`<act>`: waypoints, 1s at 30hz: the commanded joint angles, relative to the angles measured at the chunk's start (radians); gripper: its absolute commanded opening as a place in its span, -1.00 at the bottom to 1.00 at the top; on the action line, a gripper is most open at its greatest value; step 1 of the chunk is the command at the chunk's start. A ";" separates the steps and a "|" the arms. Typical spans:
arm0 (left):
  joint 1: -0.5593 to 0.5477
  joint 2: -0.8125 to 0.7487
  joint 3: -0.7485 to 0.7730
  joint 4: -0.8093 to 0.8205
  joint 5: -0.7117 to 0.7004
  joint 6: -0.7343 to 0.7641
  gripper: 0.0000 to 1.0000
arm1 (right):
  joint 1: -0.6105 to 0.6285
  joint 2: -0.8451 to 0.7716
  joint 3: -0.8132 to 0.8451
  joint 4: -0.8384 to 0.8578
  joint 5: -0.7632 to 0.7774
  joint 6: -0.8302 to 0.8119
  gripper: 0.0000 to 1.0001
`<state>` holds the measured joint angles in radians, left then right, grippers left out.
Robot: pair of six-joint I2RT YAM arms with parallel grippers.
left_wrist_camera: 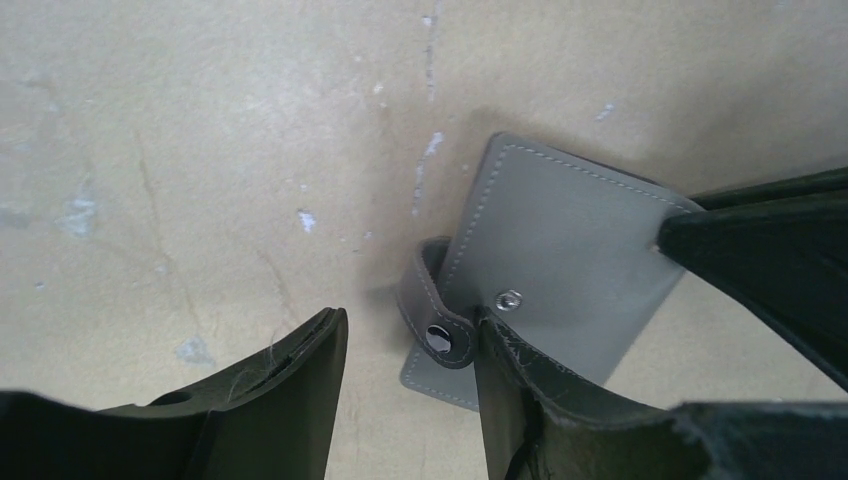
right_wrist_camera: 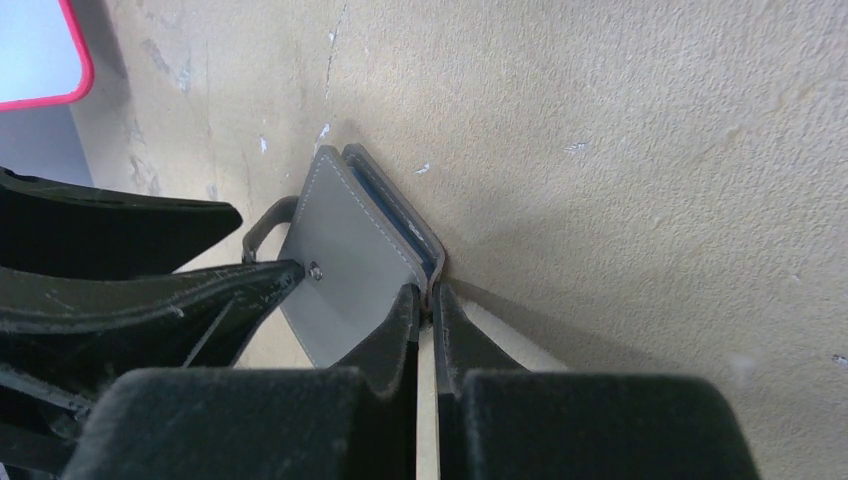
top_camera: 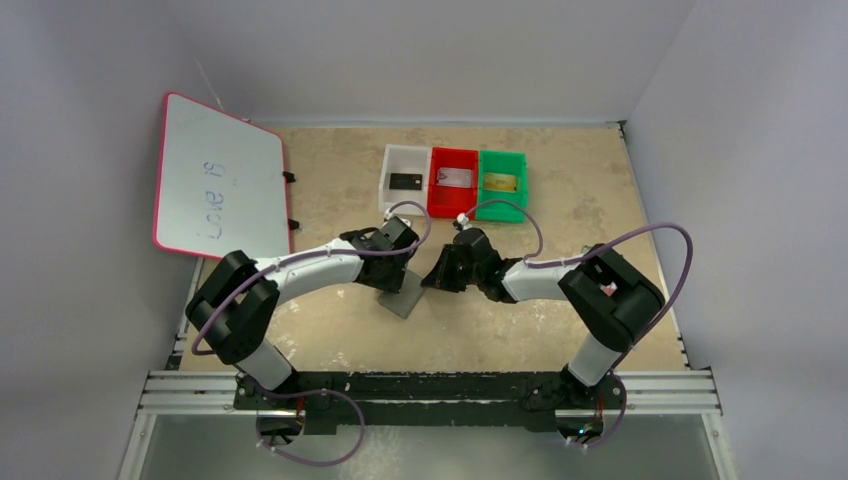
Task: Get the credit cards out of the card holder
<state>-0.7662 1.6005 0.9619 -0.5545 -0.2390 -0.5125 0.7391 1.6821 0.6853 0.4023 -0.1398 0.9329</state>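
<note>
Card holder (left_wrist_camera: 570,250): grey, folded, pockets mostly hidden. Right gripper (right_wrist_camera: 428,296) pinching its edge; left gripper (left_wrist_camera: 412,322) spread, astride strap (left_wrist_camera: 436,310).

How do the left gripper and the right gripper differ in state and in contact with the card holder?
The left gripper stands open, while the right gripper is shut. The left gripper grips nothing, one finger just touching the card holder near its snap; the right gripper pinches the holder's edge. Both are black and hang low over the table.

Card holder (top_camera: 405,298) largely hidden in top view; whiteboard (top_camera: 220,185) writing legible.
</note>
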 commanded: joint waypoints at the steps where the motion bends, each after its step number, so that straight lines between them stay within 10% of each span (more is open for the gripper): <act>1: 0.002 -0.022 0.031 -0.052 -0.120 -0.003 -0.04 | -0.006 -0.002 0.017 -0.036 0.042 -0.022 -1.00; 10: 0.003 -0.029 0.057 -0.012 -0.143 -0.007 -0.15 | -0.007 0.001 0.022 -0.040 0.037 -0.026 -1.00; 26: 0.052 -0.066 0.063 0.036 0.052 -0.008 -1.00 | -0.014 -0.006 0.033 -0.037 0.020 -0.036 -1.00; 30: 0.054 -0.131 0.097 0.021 0.075 -0.020 -1.00 | -0.061 -0.021 0.068 -0.045 -0.061 -0.053 -0.74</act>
<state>-0.7193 1.5726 0.9890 -0.5472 -0.2024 -0.5137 0.7227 1.6821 0.6956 0.3897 -0.1577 0.9226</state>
